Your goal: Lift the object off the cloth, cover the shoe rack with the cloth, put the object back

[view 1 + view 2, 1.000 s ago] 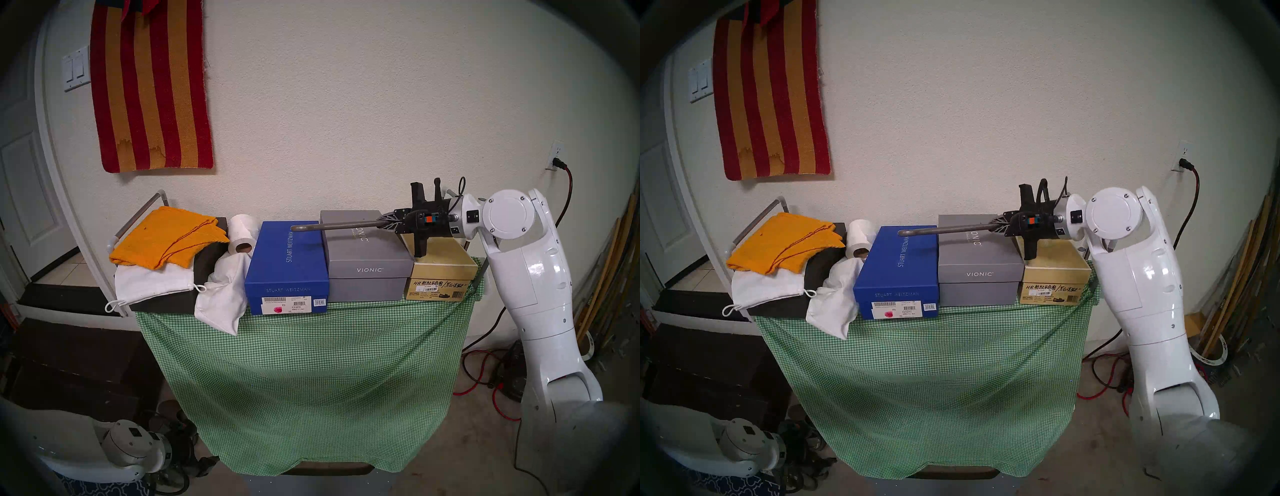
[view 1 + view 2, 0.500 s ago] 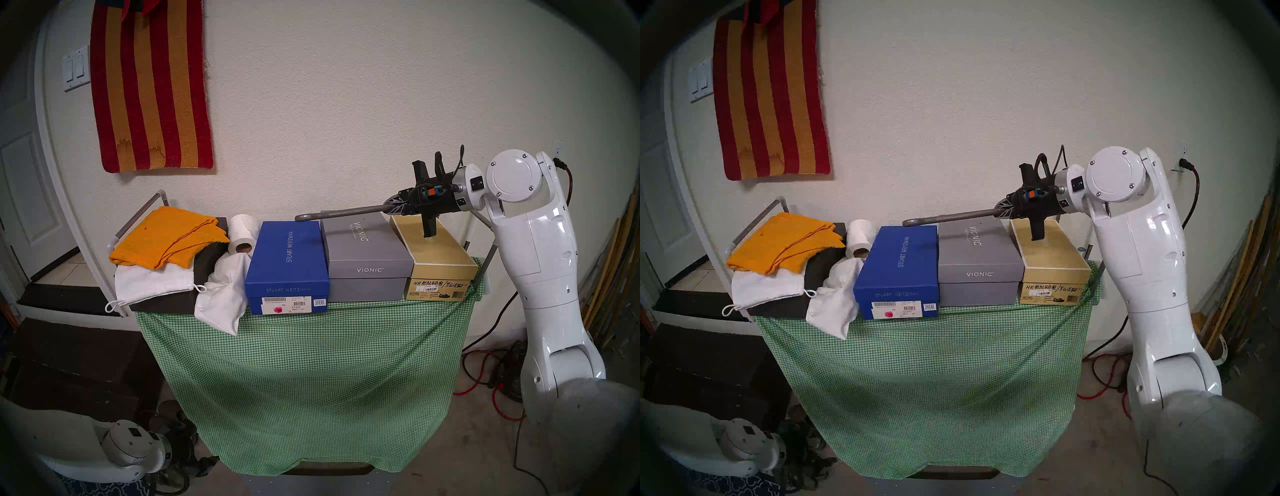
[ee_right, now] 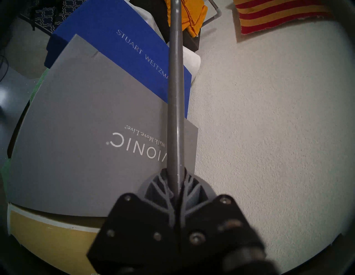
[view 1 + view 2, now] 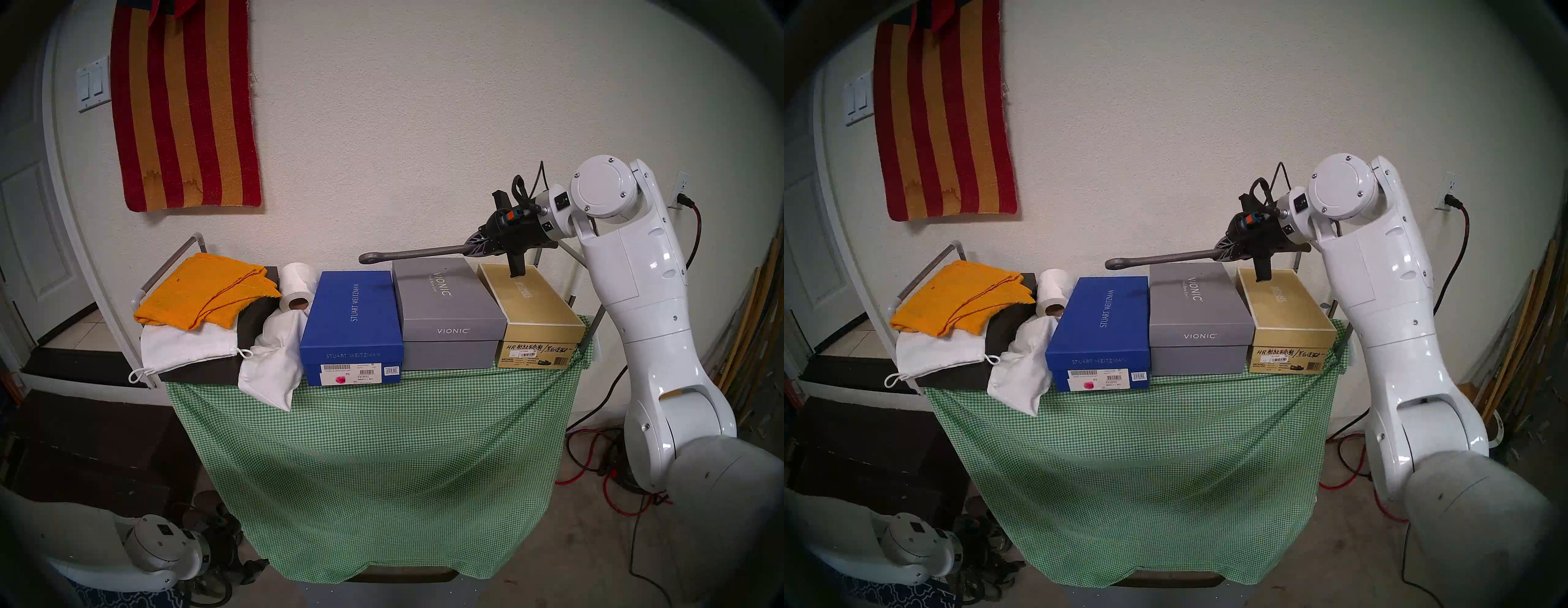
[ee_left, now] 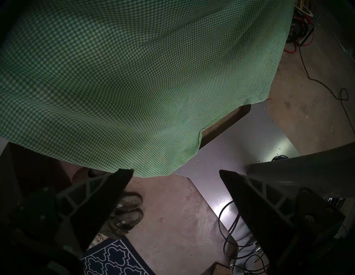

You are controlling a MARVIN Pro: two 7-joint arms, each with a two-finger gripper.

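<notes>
Right gripper (image 4: 478, 248) is clamped on the metal bar (image 4: 418, 253), holding it clear above the grey shoe box (image 4: 445, 297). Cloth (image 4: 382, 458) already drapes the shoe rack (image 4: 594, 327) below that box. Judged remaining: replacing the bar.

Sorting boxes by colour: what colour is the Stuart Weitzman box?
Royal blue with pale lettering; the Stuart Weitzman box shows best in the head view.

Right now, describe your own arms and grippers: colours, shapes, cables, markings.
The right arm is glossy white, with rounded shells and a round cap joint. Its right gripper is black with grey lattice-ribbed fingers, an orange-and-blue tab and looping black cables. The left arm has a white-grey housing; the left gripper has dark triangular fingers with truss cut-outs.
</notes>
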